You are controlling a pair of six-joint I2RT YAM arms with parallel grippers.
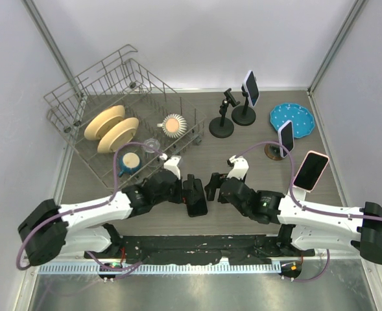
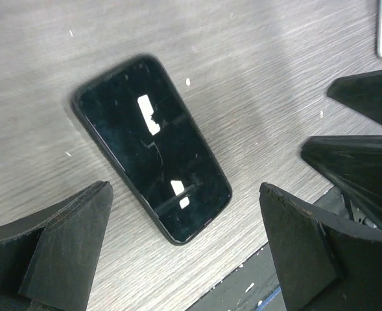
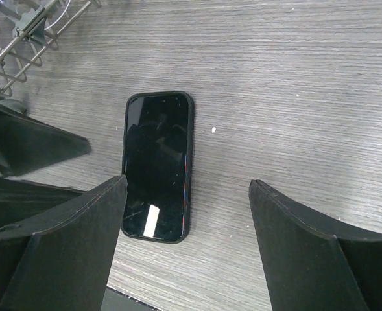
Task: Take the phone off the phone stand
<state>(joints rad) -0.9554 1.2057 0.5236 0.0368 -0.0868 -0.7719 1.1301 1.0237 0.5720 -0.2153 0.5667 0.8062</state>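
**A:** Since the left gripper (image 2: 184, 192) fills the bottom of its own wrist view, start there. What is it doing?

**B:** Its fingers are spread wide and grip nothing. The black phone (image 2: 152, 146) lies flat and screen up on the table (image 2: 288, 58), slanting across the centre of that frame in the gap between them.

**A:** And the right gripper (image 3: 189, 184)?

**B:** It is spread too, with nothing held. In its view the same phone lies left of centre, just beside the finger at the lower left. From above, the two grippers face each other at the lower centre of the frame, with the phone beside the left one.

**A:** Where is the stand?

**B:** The empty stand (image 1: 222, 120) is at the upper centre, well apart from the phone. Its clamp looks bare, though it is small from this height, so that is probably where the phone sat.

**A:** How far along is the task, then?

**B:** I judge it essentially done: the phone is off a stand, set down and free of any grasp. At most, the arms have to draw back. On the right of the frame, the top phone (image 1: 251, 87), the small phone (image 1: 286, 136) and the pink-edged phone (image 1: 310, 170) sit on stands of their own. As the task names only one phone, I take those to be outside it.
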